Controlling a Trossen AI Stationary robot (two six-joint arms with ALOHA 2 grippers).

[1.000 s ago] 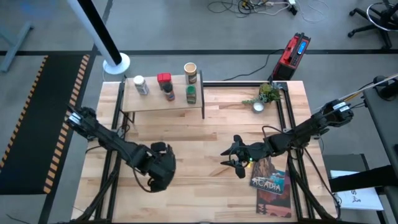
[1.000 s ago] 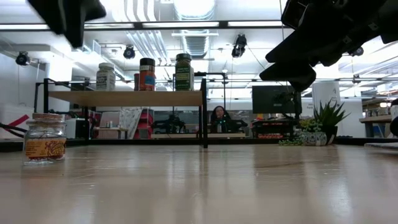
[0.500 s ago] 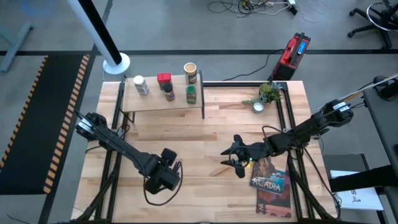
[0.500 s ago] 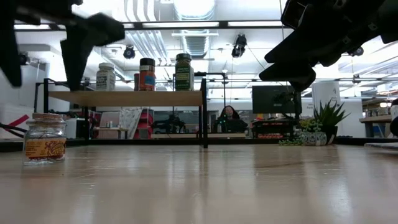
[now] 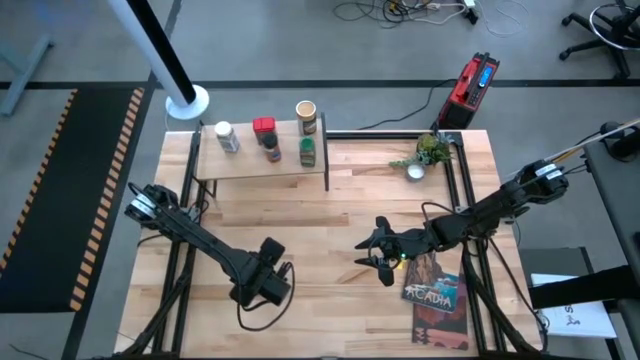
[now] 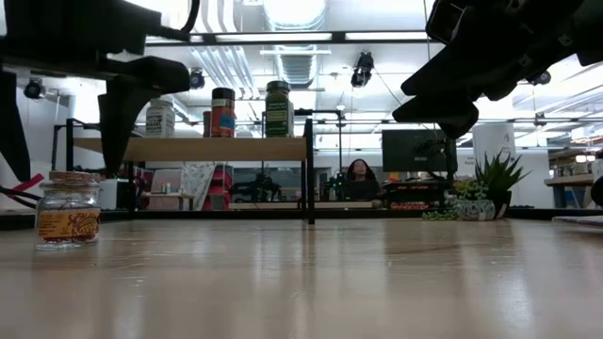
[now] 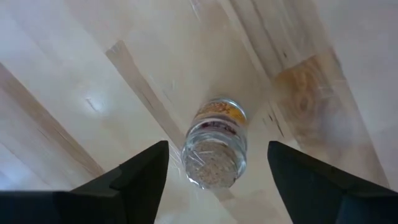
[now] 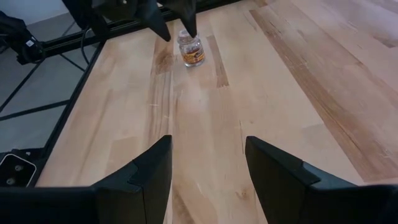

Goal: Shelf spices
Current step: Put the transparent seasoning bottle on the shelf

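**A:** Cork-topped jar (image 7: 214, 149), entry. It stands upright on the bench (image 5: 330, 220) near the front left, alone, well apart from the shelf (image 5: 262, 160) at the back left. I log four containers up there: white-capped jar (image 5: 227, 137), red tin (image 5: 264, 126), green-lidded jar (image 5: 308, 151) and tan canister (image 5: 306, 112); a dark-capped brown jar (image 5: 272, 151) sits just by the tin.

**B:** And my left pincer (image 7: 214, 177)?

**A:** Directly over the jar, fingers spread wide, one to each side of it, not touching. In the left wrist view I look down on the cork top, so the jar's long axis runs straight toward the pincer. I judge the next move is a plain descent and then a close around the body. The left arm is by far the nearer one.

**B:** Right pincer (image 8: 208, 168)?

**A:** Waiting over the bench centre-right, fingers also wide, nothing held, beside the Acadia book (image 5: 436, 290). The plant (image 5: 430, 152) is at the back right.

**B:** What can't I confirm?

**A:** From above, the left arm covers the jar entirely. In the low view the jar (image 6: 67, 209) shows whole, but only one left finger (image 6: 118, 113) is clear; the other is cut off at the edge. How far the fingertips hang above the cork I cannot tell.
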